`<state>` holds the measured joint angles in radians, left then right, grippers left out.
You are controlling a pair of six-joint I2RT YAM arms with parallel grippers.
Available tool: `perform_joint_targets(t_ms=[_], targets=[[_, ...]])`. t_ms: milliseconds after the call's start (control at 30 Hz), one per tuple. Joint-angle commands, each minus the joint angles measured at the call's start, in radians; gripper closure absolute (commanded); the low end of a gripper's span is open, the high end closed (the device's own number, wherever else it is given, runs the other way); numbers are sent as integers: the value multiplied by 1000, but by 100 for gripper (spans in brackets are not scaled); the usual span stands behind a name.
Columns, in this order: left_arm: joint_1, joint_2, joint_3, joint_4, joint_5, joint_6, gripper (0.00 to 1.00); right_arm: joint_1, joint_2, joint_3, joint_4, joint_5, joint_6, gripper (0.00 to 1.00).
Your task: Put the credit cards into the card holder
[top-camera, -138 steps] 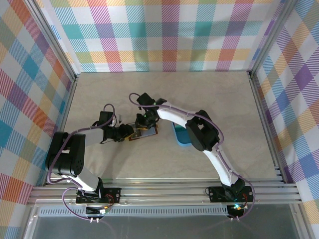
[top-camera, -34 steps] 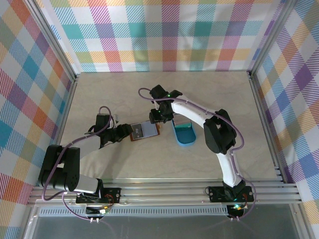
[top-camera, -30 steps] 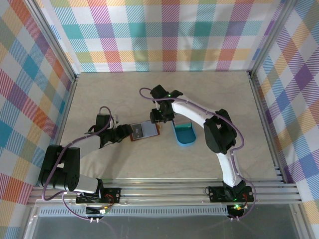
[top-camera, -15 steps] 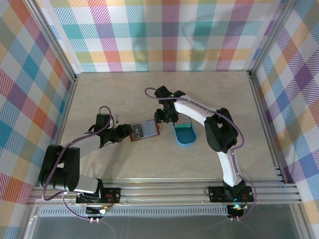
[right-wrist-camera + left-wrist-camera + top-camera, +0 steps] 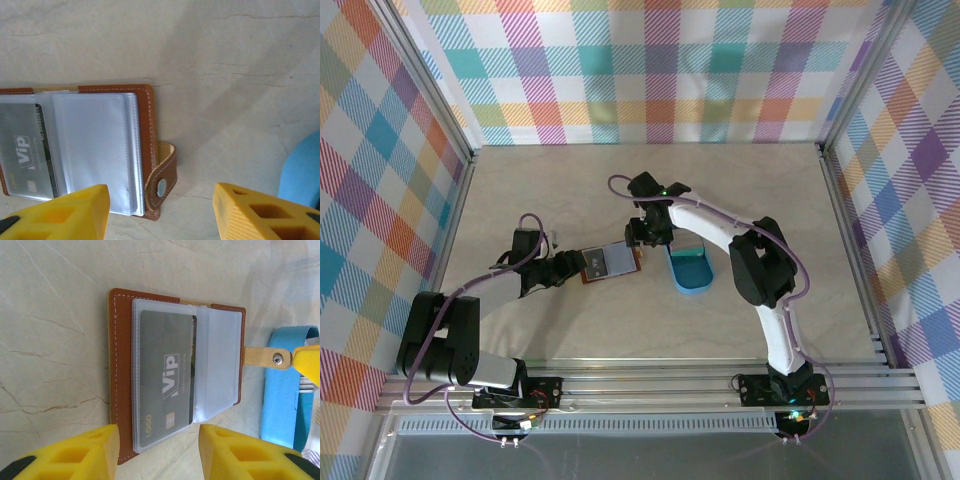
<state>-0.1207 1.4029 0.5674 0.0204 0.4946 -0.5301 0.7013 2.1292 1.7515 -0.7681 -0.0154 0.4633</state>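
Card holder (image 5: 220, 365) lies open; left end effector (image 5: 159, 447) and right end effector (image 5: 160, 205) spread, empty.

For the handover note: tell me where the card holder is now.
Top view: the card holder lies open on the table, between the left gripper on its left and the blue tray on its right.

Brown card holder (image 5: 121, 380), grey credit card (image 5: 165, 390), blue tray (image 5: 280, 400)

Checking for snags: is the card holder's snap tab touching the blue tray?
Apart. The right wrist view shows bare table between the card holder's snap tab and the blue tray.
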Motion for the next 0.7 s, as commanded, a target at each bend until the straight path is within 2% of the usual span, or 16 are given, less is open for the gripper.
perform_joint_targets(t_ms=[0, 167, 533, 667], targets=[[9, -30, 22, -28, -23, 5, 54, 12, -21, 41, -5, -4, -8, 44], [10, -30, 28, -47, -31, 3, 54, 14, 32, 91, -45, 6, -29, 47], [10, -10, 49, -48, -19, 7, 54, 18, 84, 109, -83, 32, -52, 61], [10, -8, 54, -52, -18, 10, 54, 18, 88, 108, -92, 30, -59, 70]])
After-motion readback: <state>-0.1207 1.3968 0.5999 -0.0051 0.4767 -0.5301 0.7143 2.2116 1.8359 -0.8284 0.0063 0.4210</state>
